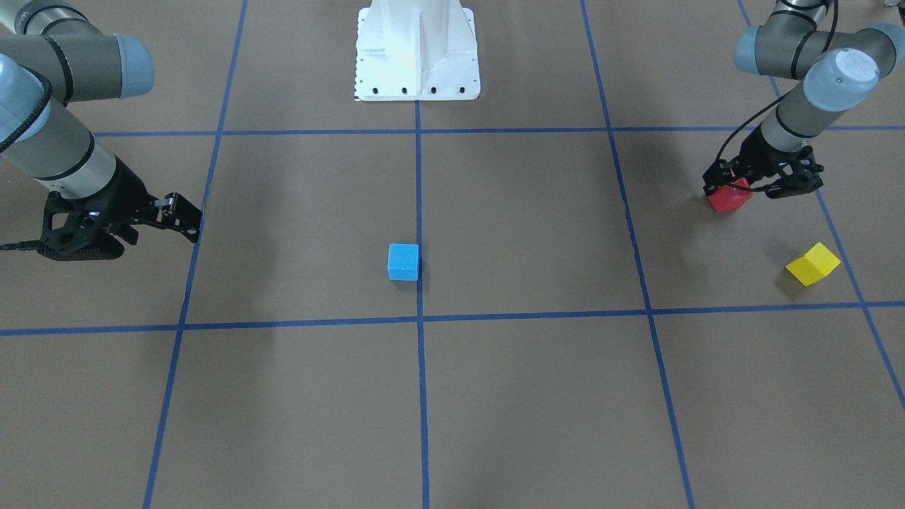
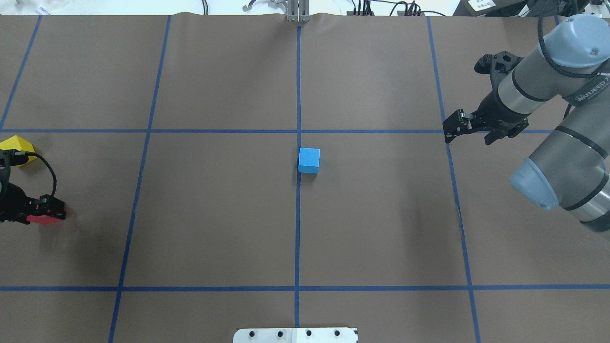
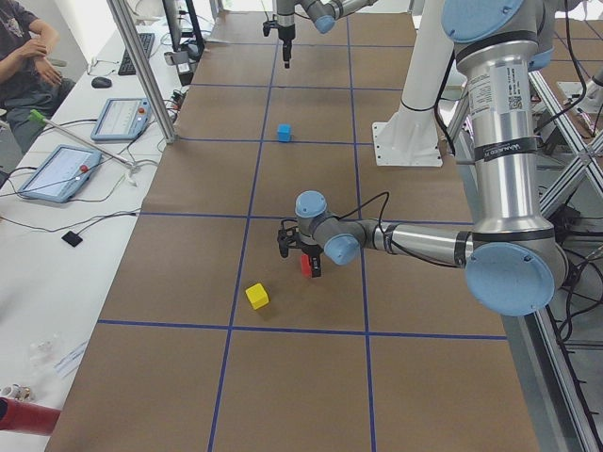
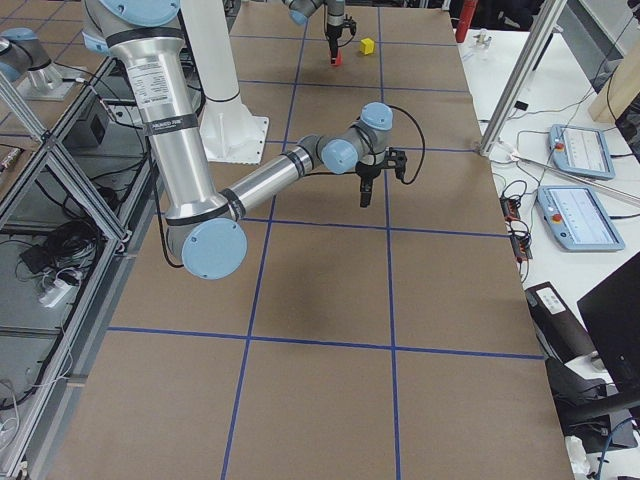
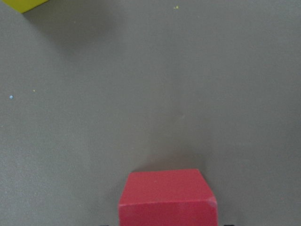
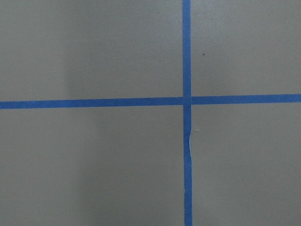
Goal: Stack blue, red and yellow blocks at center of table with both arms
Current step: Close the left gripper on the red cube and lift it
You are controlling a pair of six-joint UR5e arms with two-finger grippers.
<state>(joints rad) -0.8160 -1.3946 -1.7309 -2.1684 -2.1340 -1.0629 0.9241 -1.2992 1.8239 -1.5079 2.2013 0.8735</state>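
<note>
The blue block (image 1: 403,261) sits alone on the centre tape line, and it also shows in the overhead view (image 2: 309,160). The red block (image 1: 732,196) lies far out on my left side. My left gripper (image 1: 739,189) is closing around it, low at the table. In the left wrist view the red block (image 5: 168,197) fills the bottom centre. The yellow block (image 1: 813,264) lies tilted on the table just beyond the red one, free, and it also shows in the overhead view (image 2: 16,143). My right gripper (image 2: 450,128) is open and empty, well to the right of the blue block.
The white robot base (image 1: 417,56) stands at the table's near edge, in the middle. Blue tape lines (image 6: 186,100) cross under the right wrist. A side table with tablets (image 3: 57,169) and a seated operator (image 3: 28,56) lies beyond the far edge.
</note>
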